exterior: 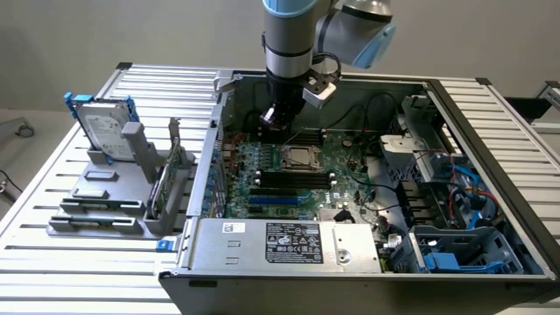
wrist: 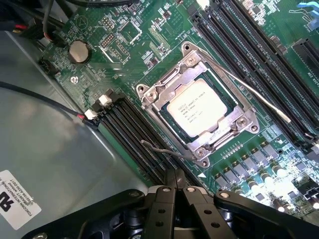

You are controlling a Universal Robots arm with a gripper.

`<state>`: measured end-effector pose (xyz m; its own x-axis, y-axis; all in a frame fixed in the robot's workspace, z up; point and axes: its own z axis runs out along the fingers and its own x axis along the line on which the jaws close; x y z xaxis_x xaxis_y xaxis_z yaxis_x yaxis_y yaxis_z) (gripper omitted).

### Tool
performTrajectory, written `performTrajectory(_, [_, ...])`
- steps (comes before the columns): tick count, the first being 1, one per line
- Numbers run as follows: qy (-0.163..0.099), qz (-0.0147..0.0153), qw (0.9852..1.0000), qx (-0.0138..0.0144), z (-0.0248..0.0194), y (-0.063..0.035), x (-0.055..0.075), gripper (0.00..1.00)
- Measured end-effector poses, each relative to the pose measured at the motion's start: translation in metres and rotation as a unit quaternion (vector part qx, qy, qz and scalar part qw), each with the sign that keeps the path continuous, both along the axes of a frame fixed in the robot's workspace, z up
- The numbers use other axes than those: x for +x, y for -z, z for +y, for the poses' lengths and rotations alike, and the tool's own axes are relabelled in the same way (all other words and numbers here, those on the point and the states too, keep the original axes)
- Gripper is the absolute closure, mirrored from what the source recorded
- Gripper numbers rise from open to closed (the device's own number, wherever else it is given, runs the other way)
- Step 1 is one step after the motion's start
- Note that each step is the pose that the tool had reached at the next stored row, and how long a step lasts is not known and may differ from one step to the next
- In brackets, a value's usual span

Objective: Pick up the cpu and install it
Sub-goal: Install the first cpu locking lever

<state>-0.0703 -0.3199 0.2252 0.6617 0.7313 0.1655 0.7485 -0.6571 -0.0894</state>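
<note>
Cpu [wrist: 196,110] apparently seated in socket [wrist: 149,97], apart from pressed-together, empty fingers [wrist: 174,181].

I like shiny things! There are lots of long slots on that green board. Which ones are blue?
The short slots nearest the grey power box are blue. The long memory slots just behind them are black.

One cpu [wrist: 195,106], one hard drive [exterior: 106,128], one motherboard [exterior: 289,180].

Some legible text on labels [wrist: 17,199]
</note>
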Motion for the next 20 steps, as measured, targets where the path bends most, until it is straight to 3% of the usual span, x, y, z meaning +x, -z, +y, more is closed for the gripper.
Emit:
performTrajectory(2, [0.0,0.0,1.0,0.0,-0.0021,0.0,0.0,0.89])
performTrajectory(4, [0.0,0.0,1.0,0.0001,-0.007,0.0001,0.0,0.89])
performTrajectory(17, [0.0,-0.0001,1.0,0.0001,-0.0494,0.0001,0.0,0.89])
performTrajectory(20, [0.0,-0.0001,1.0,0.0001,-0.0494,0.0001,0.0,0.89])
